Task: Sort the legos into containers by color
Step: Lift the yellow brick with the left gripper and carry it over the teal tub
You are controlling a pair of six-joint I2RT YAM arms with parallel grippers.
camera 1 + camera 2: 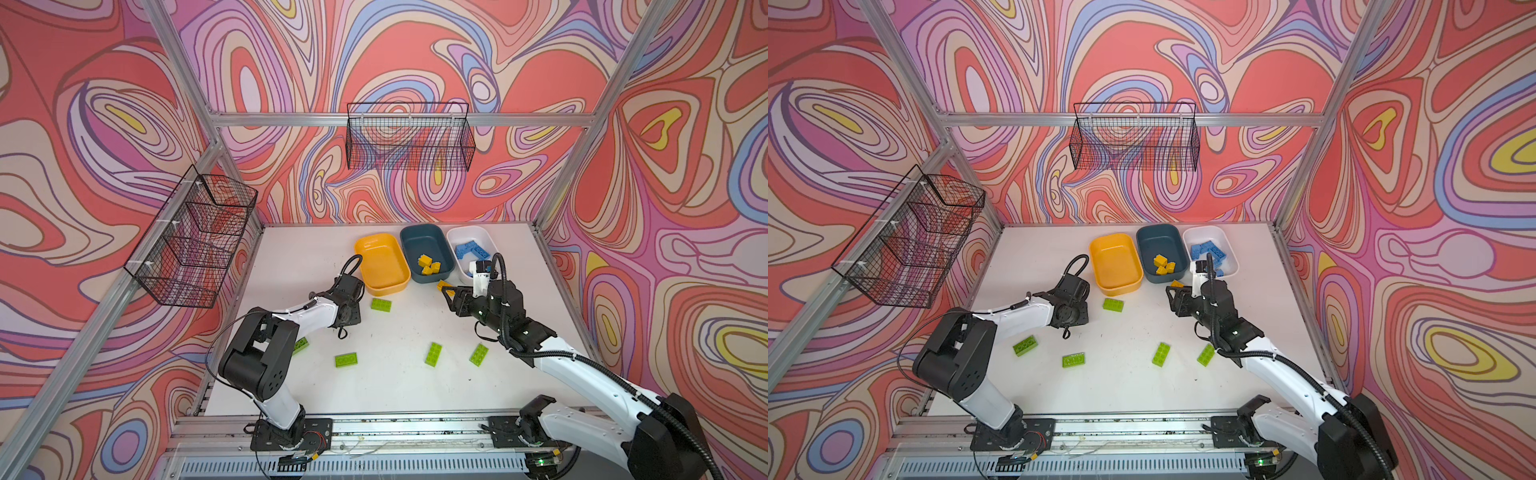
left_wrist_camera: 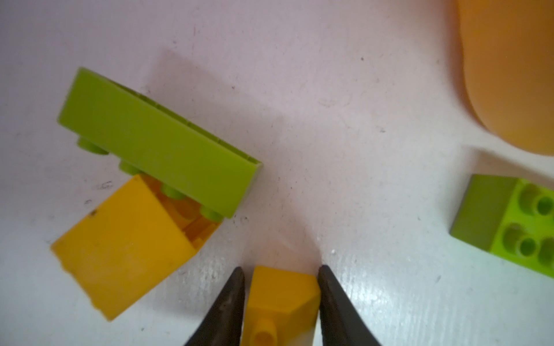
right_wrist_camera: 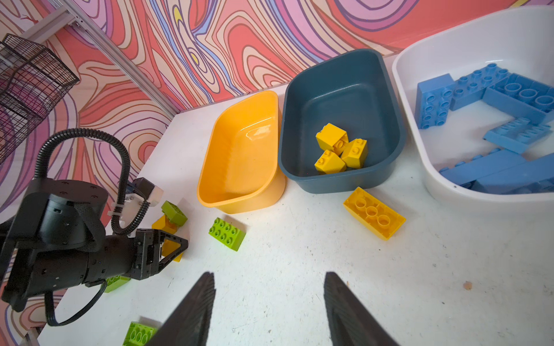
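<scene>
Left gripper narrow, pinching small yellow brick. Just beside: green brick leaning against bigger yellow brick; orange tub near. Right gripper wide, empty.

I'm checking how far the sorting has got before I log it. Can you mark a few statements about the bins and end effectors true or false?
1. The orange bin has bricks in it. False: it is empty.
2. The dark blue bin holds three yellow bricks. True.
3. The left end effector has a small yellow brick between its fingers. True.
4. The right end effector is gripping a brick. False: it is open and holds nothing.
5. The white bin holds blue bricks. True.
</scene>
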